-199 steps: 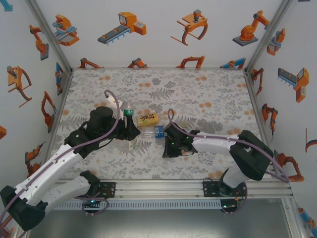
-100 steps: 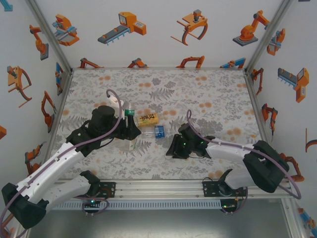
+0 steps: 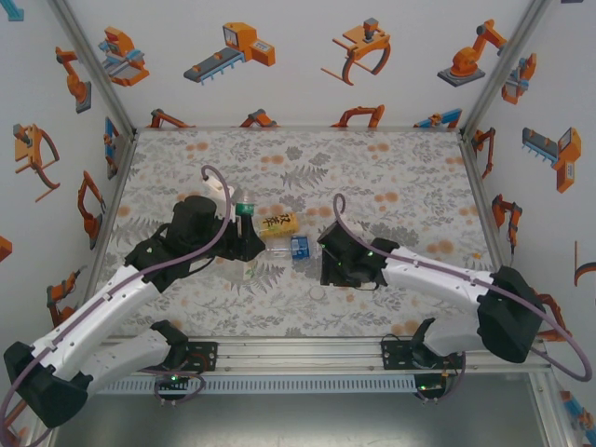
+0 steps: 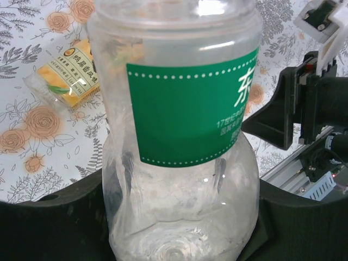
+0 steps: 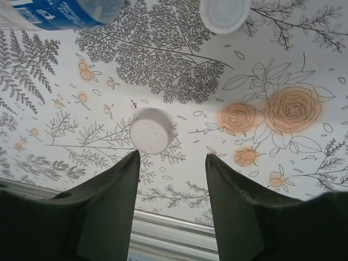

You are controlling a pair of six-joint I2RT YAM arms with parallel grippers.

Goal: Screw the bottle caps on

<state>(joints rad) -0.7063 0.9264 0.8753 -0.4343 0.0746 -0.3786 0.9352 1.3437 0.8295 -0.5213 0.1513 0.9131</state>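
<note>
The right gripper (image 5: pixel 173 157) has swung back toward the blue-labelled bottle (image 5: pixel 60 12). A white cap (image 5: pixel 151 130) lies on the mat (image 5: pixel 261 65) on that bottle's near side, just ahead of the spread fingers. A second cap (image 5: pixel 224 12) lies near the bottle. Left of it, the left gripper (image 3: pixel 240 244) pinches the green-labelled bottle (image 4: pixel 185 119).

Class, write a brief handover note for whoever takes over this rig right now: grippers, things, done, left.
Left gripper: shut on the green-labelled bottle.
Right gripper: jaws open, empty, just short of a white cap.
Second cap lies loose near the blue-labelled bottle; the yellow bottle lies on the mat.
Done: one bottle gripped.
Left: pick up the caps and screw them on.
</note>
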